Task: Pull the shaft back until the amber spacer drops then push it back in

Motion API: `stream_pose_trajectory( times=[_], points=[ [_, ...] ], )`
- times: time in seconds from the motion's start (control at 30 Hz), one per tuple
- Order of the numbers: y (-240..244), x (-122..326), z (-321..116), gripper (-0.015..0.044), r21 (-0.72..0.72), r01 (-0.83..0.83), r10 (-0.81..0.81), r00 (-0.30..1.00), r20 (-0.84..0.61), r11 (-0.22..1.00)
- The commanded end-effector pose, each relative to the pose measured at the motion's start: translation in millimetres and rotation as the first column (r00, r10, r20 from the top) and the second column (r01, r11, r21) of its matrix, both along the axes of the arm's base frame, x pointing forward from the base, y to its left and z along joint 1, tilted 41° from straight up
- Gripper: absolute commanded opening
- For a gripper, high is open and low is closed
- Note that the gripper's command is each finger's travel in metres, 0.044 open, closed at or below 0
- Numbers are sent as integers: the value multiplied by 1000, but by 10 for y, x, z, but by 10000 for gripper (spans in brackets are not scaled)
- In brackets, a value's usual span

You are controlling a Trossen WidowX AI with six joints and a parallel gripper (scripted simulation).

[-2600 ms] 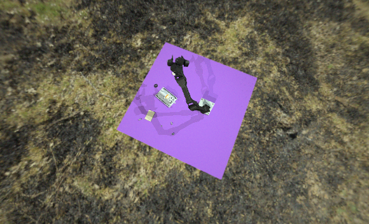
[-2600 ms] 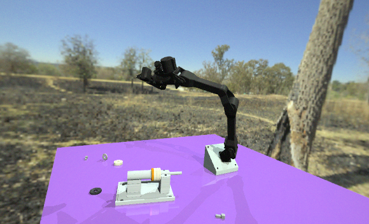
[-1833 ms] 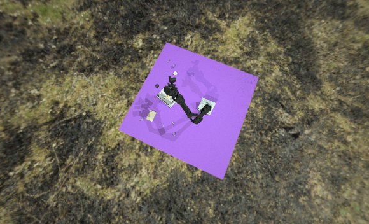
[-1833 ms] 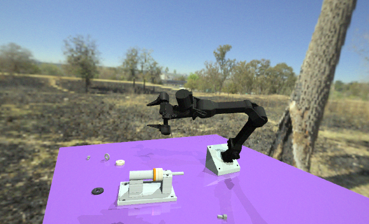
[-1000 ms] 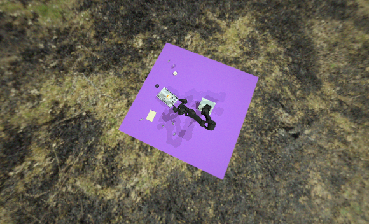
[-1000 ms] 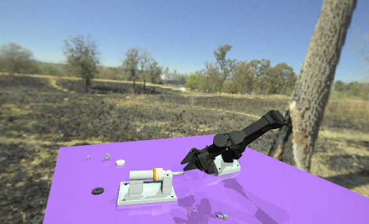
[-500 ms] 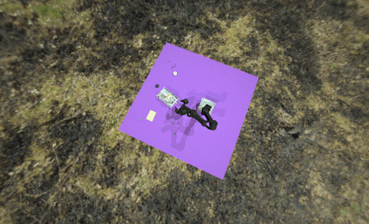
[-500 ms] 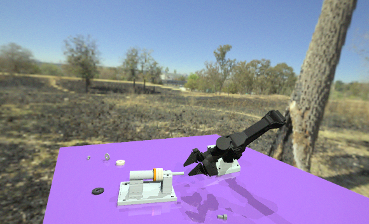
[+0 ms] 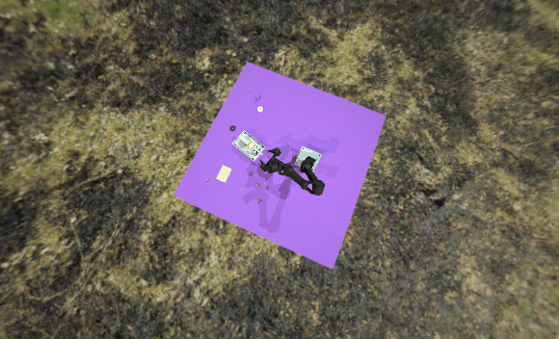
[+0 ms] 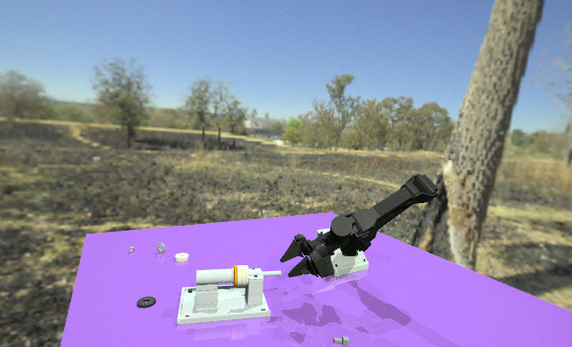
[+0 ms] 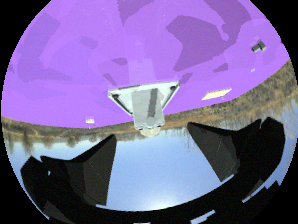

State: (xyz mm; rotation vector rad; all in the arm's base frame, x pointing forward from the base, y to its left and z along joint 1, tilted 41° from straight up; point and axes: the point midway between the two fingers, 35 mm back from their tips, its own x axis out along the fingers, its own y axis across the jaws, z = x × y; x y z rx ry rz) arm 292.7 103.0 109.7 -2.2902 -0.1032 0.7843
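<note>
The big housing block (image 10: 206,291) stands on a white base plate (image 10: 183,310) (image 11: 118,96). The amber spacer (image 10: 236,275) (image 9: 250,143) sits around the shaft line against the housing's face, with cream spacers (image 10: 244,275) beside it. These sit between the housing and a slimmer support post (image 10: 254,291) (image 11: 142,107). The thin shaft end (image 10: 273,273) sticks out past the post. My gripper (image 10: 285,268) (image 9: 265,158) (image 11: 152,132) is open and empty, its fingertips just beyond the shaft's free end. In the wrist view the post hides the spacers.
A cream ring (image 9: 260,109) (image 10: 181,257) and a black ring (image 9: 232,128) (image 10: 146,302) lie near the fixture. A cream block (image 9: 224,173) (image 11: 216,94) and a grey bolt (image 10: 342,340) (image 11: 258,47) lie on the other side. The arm's base (image 9: 304,153) (image 10: 351,264) stands behind the gripper.
</note>
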Motion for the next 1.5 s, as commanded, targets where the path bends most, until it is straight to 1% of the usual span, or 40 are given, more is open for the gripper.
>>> stream_pose_trajectory(
  times=[0.0, 0.97, 1.47],
  points=[
    [7, -4, -1, 440, -1, -6, 6, 1000, 1, 1000],
    [6, 63, -13, 440, -1, -6, 6, 1000, 1, 1000],
    [73, 242, -109, 440, -1, -6, 6, 1000, 2, 1000]
  ],
)
